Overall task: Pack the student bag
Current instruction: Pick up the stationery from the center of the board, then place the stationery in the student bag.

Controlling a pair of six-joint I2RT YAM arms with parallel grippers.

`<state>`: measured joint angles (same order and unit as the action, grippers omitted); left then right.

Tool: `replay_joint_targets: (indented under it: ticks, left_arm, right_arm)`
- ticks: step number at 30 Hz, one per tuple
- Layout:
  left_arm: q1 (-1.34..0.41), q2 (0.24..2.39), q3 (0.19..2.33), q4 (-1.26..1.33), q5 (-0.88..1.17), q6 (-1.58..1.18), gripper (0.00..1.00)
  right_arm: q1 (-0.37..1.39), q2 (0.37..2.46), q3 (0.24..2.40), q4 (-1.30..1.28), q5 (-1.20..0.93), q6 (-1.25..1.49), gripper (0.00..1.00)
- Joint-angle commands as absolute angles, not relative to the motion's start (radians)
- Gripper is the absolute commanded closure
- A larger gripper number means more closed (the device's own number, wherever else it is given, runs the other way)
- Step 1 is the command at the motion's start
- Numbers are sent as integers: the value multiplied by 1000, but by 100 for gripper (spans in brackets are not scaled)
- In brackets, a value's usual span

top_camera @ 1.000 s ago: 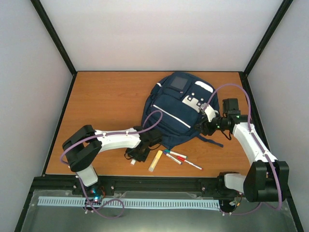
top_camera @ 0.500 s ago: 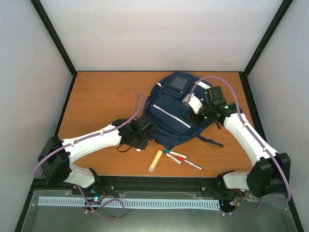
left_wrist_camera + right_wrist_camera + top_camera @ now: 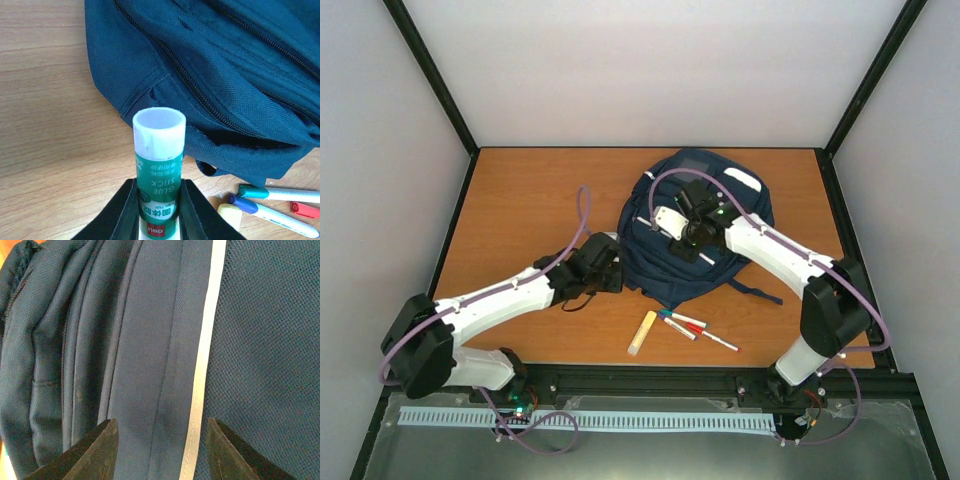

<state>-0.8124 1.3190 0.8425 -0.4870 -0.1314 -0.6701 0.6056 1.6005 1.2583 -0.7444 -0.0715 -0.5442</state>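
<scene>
The navy-blue student bag [image 3: 720, 262] lies flat in the middle of the table, its white stripe [image 3: 202, 365] close under the right wrist camera. My left gripper [image 3: 605, 266] is at the bag's lower left edge, shut on a green and white glue stick [image 3: 159, 165] that points toward the bag's zipped side [image 3: 225, 75]. My right gripper [image 3: 682, 246] hovers low over the middle of the bag, open and empty [image 3: 162, 450], with the jaws astride the stripe and a seam.
A yellow highlighter [image 3: 642, 332], two markers [image 3: 682, 322] and a red pen [image 3: 720, 343] lie on the wood in front of the bag. They also show at the lower right of the left wrist view [image 3: 280, 192]. A dark strap [image 3: 760, 291] trails from the bag's right.
My left arm has carried the glue stick up and away from the pens to the bag's left edge. My right arm has swung from the bag's right side to over its middle.
</scene>
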Motion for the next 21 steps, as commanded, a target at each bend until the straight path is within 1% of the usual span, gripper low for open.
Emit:
replay_joint_targets:
  ticks: [1, 4, 7, 11, 14, 16, 18, 21]
  left_arm:
    - [-804, 1261, 821, -419, -162, -708, 99]
    - [-804, 1238, 809, -427, -182, -715, 99]
    - [-802, 1202, 790, -431, -209, -735, 99]
    - [-802, 1163, 782, -432, -219, -736, 99]
    - [-802, 1163, 796, -445, -214, -730, 99]
    - [-803, 1161, 797, -445, -211, -734, 99]
    - [-802, 1158, 795, -442, -205, -738, 99]
    - [-802, 1158, 796, -438, -196, -739, 99]
  right_arm:
    - [649, 1642, 1298, -745, -21, -529, 48]
    - [678, 1663, 1307, -741, 0, -521, 43]
    - [690, 1693, 1321, -743, 34, -511, 43]
    - [696, 1739, 1327, -734, 155, -490, 44]
    - [696, 1742, 1330, -731, 193, -473, 50]
    - [696, 1729, 1329, -726, 198, -461, 56]
    - [696, 1713, 1329, -721, 203, -453, 64]
    - [695, 1687, 1333, -720, 211, -452, 79]
